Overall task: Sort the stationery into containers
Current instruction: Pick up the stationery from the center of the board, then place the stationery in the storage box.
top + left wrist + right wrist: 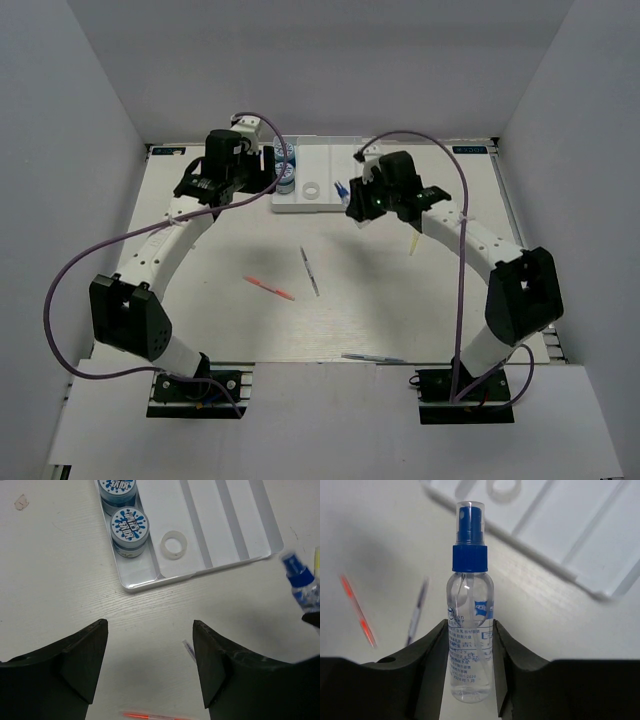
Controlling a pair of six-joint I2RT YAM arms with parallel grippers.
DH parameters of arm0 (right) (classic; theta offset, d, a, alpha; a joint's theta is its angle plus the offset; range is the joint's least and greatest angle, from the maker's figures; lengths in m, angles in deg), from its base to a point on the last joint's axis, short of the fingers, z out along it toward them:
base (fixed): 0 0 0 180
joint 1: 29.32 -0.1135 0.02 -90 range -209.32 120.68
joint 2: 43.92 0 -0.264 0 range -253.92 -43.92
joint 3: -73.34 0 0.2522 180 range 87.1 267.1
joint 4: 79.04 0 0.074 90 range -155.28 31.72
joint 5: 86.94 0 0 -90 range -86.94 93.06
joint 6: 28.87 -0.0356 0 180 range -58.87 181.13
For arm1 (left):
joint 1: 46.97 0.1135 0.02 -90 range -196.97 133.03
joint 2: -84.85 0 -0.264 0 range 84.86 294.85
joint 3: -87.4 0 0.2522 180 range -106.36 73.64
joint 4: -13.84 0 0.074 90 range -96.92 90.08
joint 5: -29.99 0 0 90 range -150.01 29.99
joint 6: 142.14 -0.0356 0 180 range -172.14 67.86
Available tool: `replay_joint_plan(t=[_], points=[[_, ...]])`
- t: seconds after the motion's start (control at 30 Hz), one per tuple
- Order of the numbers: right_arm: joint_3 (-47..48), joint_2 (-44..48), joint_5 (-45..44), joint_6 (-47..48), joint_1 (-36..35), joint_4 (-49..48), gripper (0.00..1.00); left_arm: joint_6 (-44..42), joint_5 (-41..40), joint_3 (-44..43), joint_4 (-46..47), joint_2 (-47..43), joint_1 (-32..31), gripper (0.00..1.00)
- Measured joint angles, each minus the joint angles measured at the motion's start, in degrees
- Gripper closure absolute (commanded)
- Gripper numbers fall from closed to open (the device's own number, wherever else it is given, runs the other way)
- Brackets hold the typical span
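1. We see the white tray (325, 160) lying flat at the far middle of the table, split into four long parallel compartments.
2. Two round jars with blue-and-white lids stand in its leftmost compartment, one behind the other.
3. A white tape ring (174, 545) lies flat in the second compartment, toward the tray's near end.
4. We find the clear bottle (470, 600), blue spray cap uppermost, pinched between the fingers of the right gripper (469, 625), just outside the tray's near right corner.
5. The pink pen (268, 288) and the grey pen (310, 271) lie apart on the table's middle, pink to the left.
6. The yellow-green pen (413, 245) lies further right, partly hidden.
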Motion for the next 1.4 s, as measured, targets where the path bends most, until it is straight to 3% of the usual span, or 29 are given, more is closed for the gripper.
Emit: replay_joint_plan(t=[0.13, 0.4, 0.73, 0.77, 0.87, 1.1, 1.27, 1.4], points=[[8.81, -5.6, -2.71, -6.25, 0.0, -4.46, 1.0, 0.66, -1.16, -0.35, 0.0, 0.74, 0.13, 0.12], [28.79, -27.21, -10.4, -12.28, 0.07, -7.37, 1.0, 1.57, -4.74, 0.26, 0.59, 1.03, 0.13, 0.08], [33.09, -37.4, -18.51, -12.92, 0.26, -9.9, 1.0, 1.42, -5.55, 2.01, 0.57, 0.55, 0.15, 0.08], [33.27, -37.68, -19.08, -13.03, 0.28, -10.03, 0.7, 1.42, -5.55, 2.14, 0.66, 0.37, 0.15, 0.08], [33.42, -37.97, -20.2, -13.86, 0.35, -10.99, 0.39, 1.44, -5.55, 2.49, 0.68, 0.17, 0.15, 0.07], [33.31, -37.81, -19.47, -13.51, 0.55, -13.14, 0.35, 1.9, -4.63, 2.49, 0.42, 0.17, 1.11, 0.06], [29.22, -32.06, -12.26, -7.72, 0.55, -10.62, 0.59, 1.42, -2.62, 2.21, -0.92, 0.17, 3.04, 0.12], [20.04, -19.06, -3.56, -3.28, -0.13, -5.97, 0.58, -6.64, 6.82, 3.32, -3.65, -1.25, 5.27, 0.18]])
